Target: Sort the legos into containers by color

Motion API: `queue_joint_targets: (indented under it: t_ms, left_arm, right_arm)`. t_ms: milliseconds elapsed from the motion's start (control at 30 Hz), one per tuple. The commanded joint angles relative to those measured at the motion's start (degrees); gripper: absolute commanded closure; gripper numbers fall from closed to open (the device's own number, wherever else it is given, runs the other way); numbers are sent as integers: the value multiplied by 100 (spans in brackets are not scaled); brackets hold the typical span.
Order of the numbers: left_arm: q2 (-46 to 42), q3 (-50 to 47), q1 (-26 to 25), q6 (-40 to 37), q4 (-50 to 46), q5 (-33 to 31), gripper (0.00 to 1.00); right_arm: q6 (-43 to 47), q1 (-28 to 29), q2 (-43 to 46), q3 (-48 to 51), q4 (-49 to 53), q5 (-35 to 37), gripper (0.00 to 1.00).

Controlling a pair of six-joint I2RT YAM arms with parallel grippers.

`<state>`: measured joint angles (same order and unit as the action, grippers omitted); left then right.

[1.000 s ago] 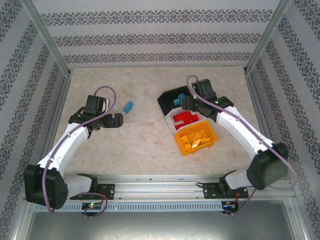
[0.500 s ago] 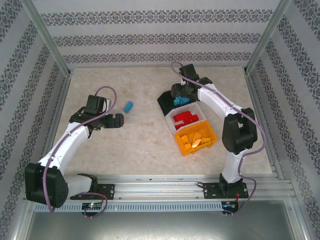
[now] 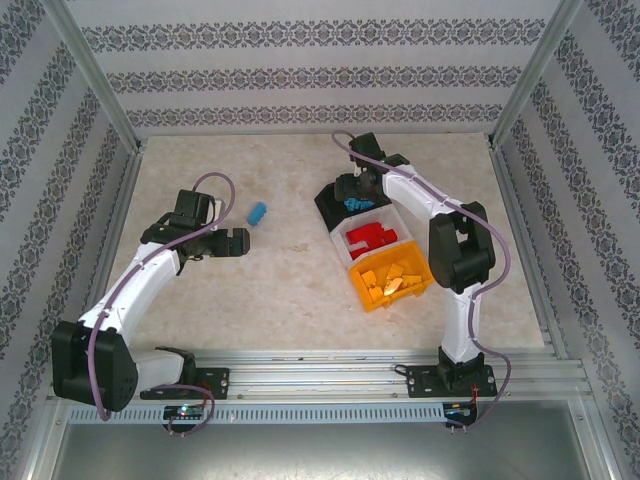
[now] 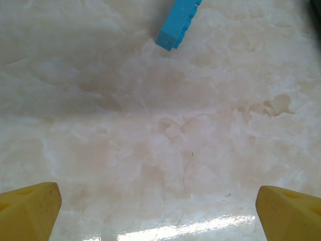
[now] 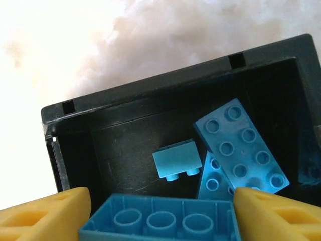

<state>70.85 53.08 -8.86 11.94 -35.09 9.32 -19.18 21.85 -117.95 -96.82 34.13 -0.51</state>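
The containers stand in a joined row right of centre: a black bin, a white bin and an orange-yellow bin. My right gripper hangs over the black bin, letting go of a blue lego, underside up between its yellow fingertips. Below it lie a small blue lego and a blue plate. Red legos fill the white bin, yellow legos the orange-yellow one. One blue lego lies on the table, just beyond my open, empty left gripper.
Patterned walls and metal frame posts close in the marble tabletop on three sides. The right arm's upright link stands beside the orange-yellow bin.
My right arm has swung back and left over the black bin, carrying the blue lego. The left arm has stayed still.
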Motion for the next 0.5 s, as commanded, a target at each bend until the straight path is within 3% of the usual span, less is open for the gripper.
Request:
queue_joint_targets:
  t_ms: [0, 467]
  left_arm:
    - [26, 32, 71, -6, 108, 100, 0]
    - [18, 14, 74, -15, 82, 52, 0]
  right_arm:
    - [19, -76, -57, -197, 77, -30, 22]
    - [-81, -5, 546, 204, 55, -58, 18]
